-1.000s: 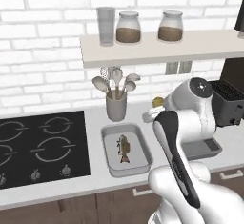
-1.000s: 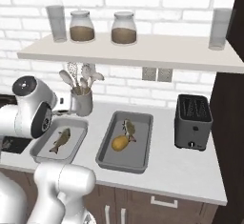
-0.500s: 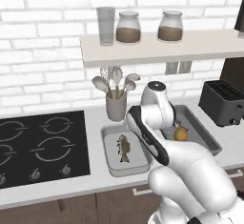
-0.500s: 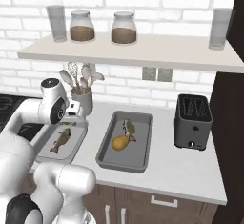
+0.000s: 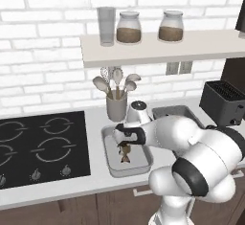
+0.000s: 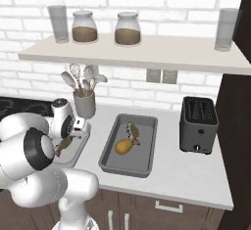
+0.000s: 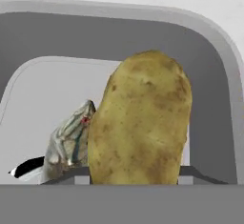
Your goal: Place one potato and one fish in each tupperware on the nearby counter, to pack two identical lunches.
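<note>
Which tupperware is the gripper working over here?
On the counter, next to the black cooktop and in front of the utensil jar, lies a shallow grey tub. It holds only a fish; the other tub, by the toaster, has a potato too.

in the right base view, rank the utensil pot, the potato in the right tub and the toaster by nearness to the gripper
From the gripper, over the left tub:
1. Utensil pot, just behind it.
2. Potato in the right tub, to its right.
3. Toaster, far right of the counter.
</note>
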